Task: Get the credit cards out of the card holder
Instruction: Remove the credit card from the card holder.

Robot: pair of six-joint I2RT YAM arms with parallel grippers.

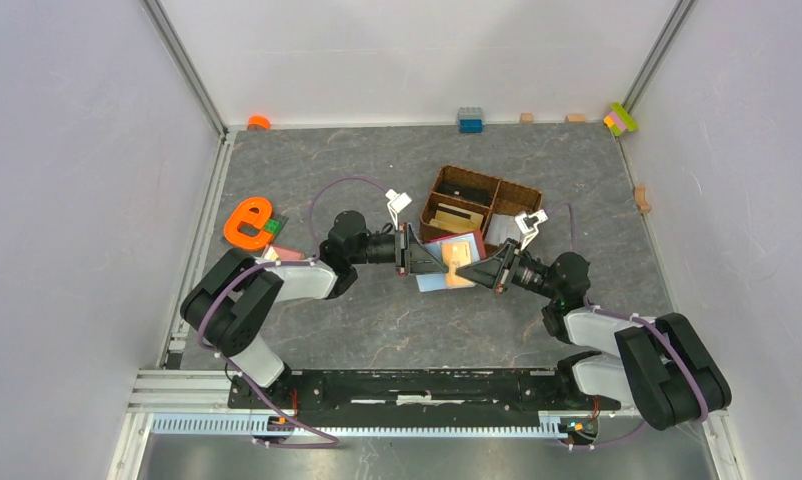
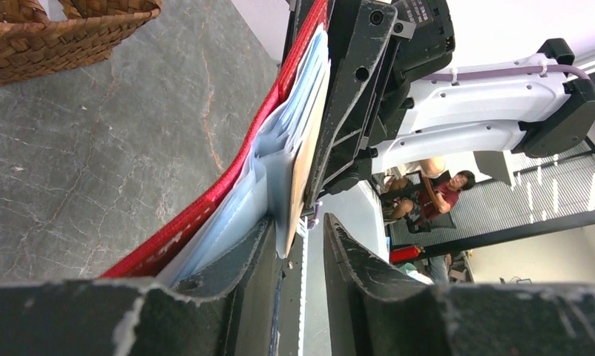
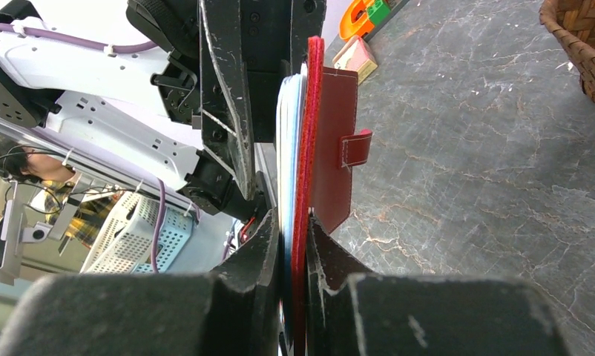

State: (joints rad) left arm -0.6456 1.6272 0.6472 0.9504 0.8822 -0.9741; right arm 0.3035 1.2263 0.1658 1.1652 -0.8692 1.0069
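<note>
Card holder (image 3: 331, 148) spread face up over table (image 1: 377, 170), between both hands. Right hand (image 3: 293, 222) clamps red cover edge. Left hand (image 2: 302, 222) jaws apart, orange-tan card (image 2: 302, 163) edge lying in gap, seems not pinched. Card long axis runs front to back between hands; left is nearer.

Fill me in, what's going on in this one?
The right hand is clamped on the edge of the dark red card holder, mid-table. The left hand faces it from the other side, its fingers parted around the edge of an orange-tan credit card. That card sits in the holder, not yet pulled out.
</note>
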